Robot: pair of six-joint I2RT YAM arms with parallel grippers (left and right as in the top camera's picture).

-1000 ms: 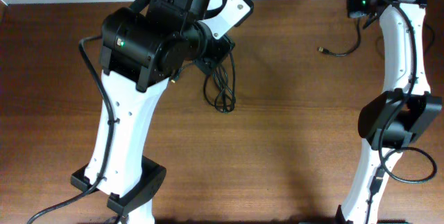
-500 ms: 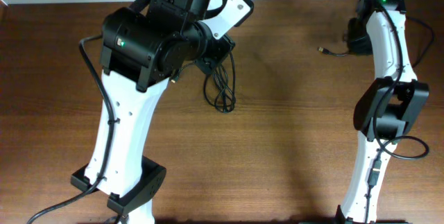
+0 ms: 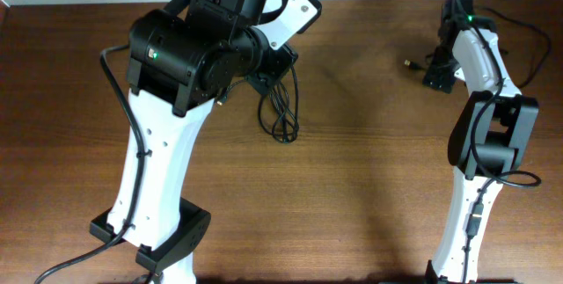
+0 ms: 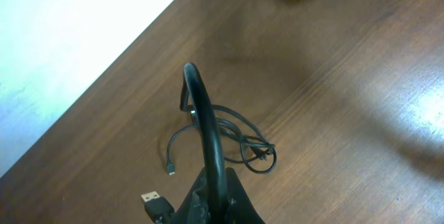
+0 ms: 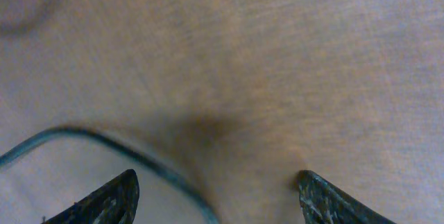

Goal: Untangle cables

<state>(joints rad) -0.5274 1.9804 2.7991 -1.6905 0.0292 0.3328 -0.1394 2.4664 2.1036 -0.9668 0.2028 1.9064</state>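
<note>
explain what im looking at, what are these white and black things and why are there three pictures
These are two robot arms at a wooden table. One picture looks down from above; the other two come from cameras on each wrist. A tangled cable bundle hangs in the air. The left gripper appears shut on one cord rising from it. The right gripper is open over a separate thin cable, holding nothing.
</note>
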